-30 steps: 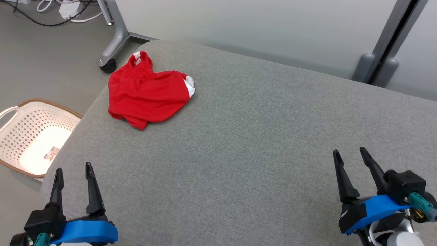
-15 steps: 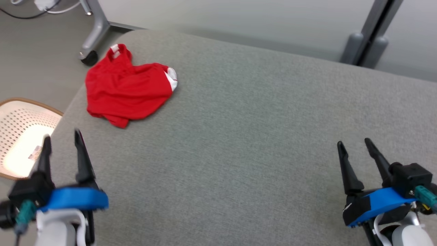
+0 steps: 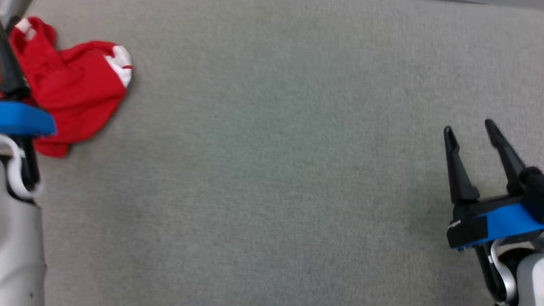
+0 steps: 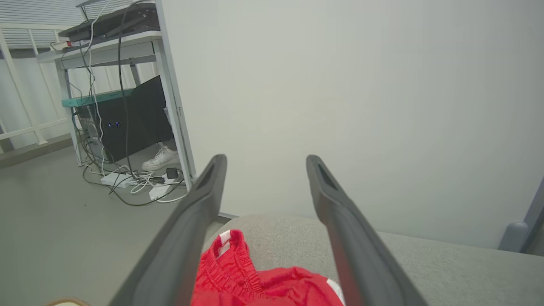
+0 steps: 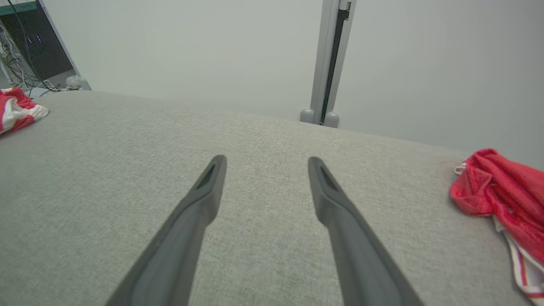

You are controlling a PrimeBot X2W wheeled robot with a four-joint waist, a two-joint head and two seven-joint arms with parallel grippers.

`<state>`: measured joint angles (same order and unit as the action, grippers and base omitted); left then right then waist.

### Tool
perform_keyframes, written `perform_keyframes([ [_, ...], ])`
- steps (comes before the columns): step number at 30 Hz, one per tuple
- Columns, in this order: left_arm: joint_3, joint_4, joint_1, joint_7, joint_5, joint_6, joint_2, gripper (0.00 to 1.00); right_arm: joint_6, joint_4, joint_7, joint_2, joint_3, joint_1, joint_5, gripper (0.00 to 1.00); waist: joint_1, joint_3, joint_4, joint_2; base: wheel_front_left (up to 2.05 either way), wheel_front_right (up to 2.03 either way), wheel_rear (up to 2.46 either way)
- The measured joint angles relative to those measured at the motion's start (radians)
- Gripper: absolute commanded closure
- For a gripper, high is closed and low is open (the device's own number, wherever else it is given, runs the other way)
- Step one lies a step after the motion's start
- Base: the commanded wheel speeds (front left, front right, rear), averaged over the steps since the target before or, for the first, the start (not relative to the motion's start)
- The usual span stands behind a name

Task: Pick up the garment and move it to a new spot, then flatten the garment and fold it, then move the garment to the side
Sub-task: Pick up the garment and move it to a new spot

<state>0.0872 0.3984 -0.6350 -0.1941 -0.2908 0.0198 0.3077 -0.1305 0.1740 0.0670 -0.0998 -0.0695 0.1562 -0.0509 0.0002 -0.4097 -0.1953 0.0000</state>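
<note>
1. Red shorts [image 3: 76,80], white trim: crumpled at the far left corner of the grey fabric counter [image 3: 272,170].
2. Left tool [image 4: 263,163]: fingers spread, empty, held over the shorts.
3. Right tool [image 3: 468,127]: fingers spread, empty, over the counter, well apart from the shorts.
4. Red mesh garment [image 5: 501,191]: bunched at the counter's right edge.

No readable text or labels
</note>
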Motion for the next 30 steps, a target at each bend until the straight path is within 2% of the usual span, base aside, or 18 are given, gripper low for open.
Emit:
perform_keyframes([
  [6, -0.015, 0.156, -0.161, 0.041, -0.012, 0.033, 0.032, 0.0, 0.0, 0.073, 0.021, -0.007, -0.017, 0.01, 0.012, 0.0, 0.0, -0.092, 0.041, 0.0, 0.0, 0.0, 0.0],
  [12, -0.057, 0.351, -0.249, 0.097, -0.01, 0.051, 0.028, 0.0, 0.0, 0.109, 0.03, -0.016, -0.023, 0.029, 0.013, 0.0, 0.0, -0.152, 0.058, 0.0, 0.0, 0.0, 0.0],
  [20, -0.1, 0.554, -0.296, 0.148, -0.026, 0.085, 0.019, 0.0, 0.0, 0.114, 0.031, -0.019, -0.022, 0.045, 0.013, 0.0, 0.0, -0.171, 0.073, 0.0, 0.0, 0.0, 0.0],
  [27, -0.124, 0.678, -0.339, 0.261, -0.063, 0.1, 0.017, 0.0, 0.0, 0.109, 0.029, -0.018, -0.022, 0.057, 0.014, 0.0, -0.0002, -0.167, 0.083, 0.0, 0.0, 0.0, 0.0],
  [29, -0.13, 0.695, -0.348, 0.272, -0.071, 0.104, 0.022, 0.64, 0.0, 0.105, 0.029, -0.018, -0.019, 0.063, 0.014, 0.0, -0.0002, -0.163, 0.087, 0.0, 0.0, 0.0, 0.0],
  [30, -0.132, 0.703, -0.351, 0.273, -0.072, 0.104, 0.025, 1.0, 0.0, 0.103, 0.028, -0.017, -0.018, 0.065, 0.014, 0.0, -0.0002, -0.16, 0.089, 0.0, 0.0, 0.0, 0.0],
])
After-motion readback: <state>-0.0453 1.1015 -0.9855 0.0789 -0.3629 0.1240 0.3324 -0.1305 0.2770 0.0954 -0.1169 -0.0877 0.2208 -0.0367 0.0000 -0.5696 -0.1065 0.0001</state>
